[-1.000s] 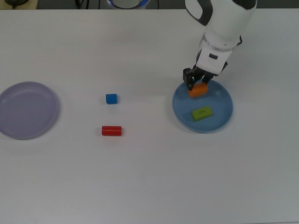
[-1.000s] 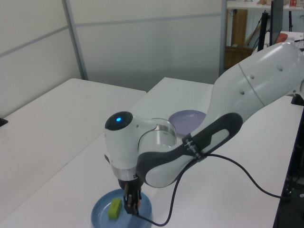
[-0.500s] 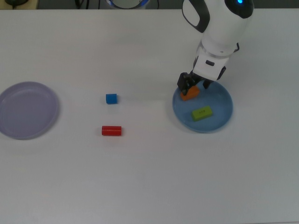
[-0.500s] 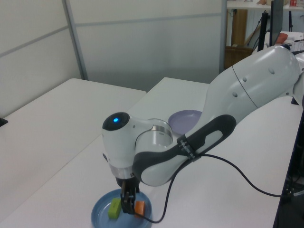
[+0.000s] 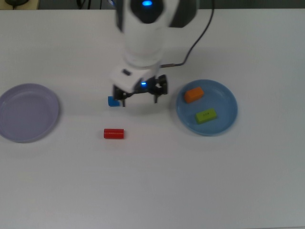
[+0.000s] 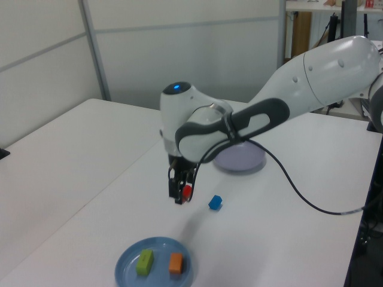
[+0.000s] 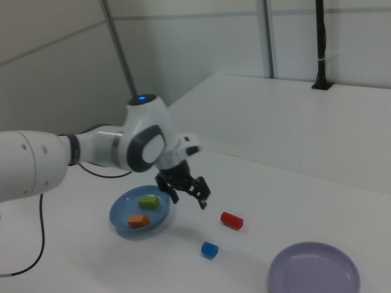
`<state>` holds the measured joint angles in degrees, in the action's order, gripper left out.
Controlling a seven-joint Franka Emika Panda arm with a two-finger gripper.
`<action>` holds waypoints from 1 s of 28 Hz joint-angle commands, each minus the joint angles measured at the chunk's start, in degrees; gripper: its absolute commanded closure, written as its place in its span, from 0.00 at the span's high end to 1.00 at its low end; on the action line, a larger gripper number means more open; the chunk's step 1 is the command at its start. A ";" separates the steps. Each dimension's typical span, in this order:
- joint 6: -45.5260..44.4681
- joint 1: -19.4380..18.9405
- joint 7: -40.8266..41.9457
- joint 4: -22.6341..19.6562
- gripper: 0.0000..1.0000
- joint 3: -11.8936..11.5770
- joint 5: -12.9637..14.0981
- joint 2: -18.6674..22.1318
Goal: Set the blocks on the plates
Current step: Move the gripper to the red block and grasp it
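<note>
- Overhead, I saw the gripper [image 5: 139, 95] spread wide and holding nothing, above the table beside the blue cube [image 5: 113, 101].
- The orange brick [image 5: 194, 94] and lime-green brick [image 5: 206, 116] lay on the blue plate [image 5: 228, 119].
- The red cylinder [image 5: 114, 134] sat near the cube; the lavender plate [image 5: 28, 113] lay well apart from it.
- The right view showed the gripper [image 7: 186, 192] raised clear of the cube [image 7: 209, 249].

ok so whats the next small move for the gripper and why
Probably lower the open gripper onto the blue cube. It hangs empty above the table near the cube, and the blue plate already holds the orange brick and green brick.
</note>
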<state>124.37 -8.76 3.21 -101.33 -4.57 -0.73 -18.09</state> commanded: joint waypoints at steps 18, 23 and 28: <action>7.20 5.34 2.68 7.03 1.00 -0.97 4.78 -10.82; 8.34 5.42 3.12 7.20 1.00 -0.97 4.34 -11.88; 10.36 5.42 3.03 7.20 0.97 -0.97 3.98 -12.76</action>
<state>132.76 -3.15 5.16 -95.18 -5.14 3.45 -29.28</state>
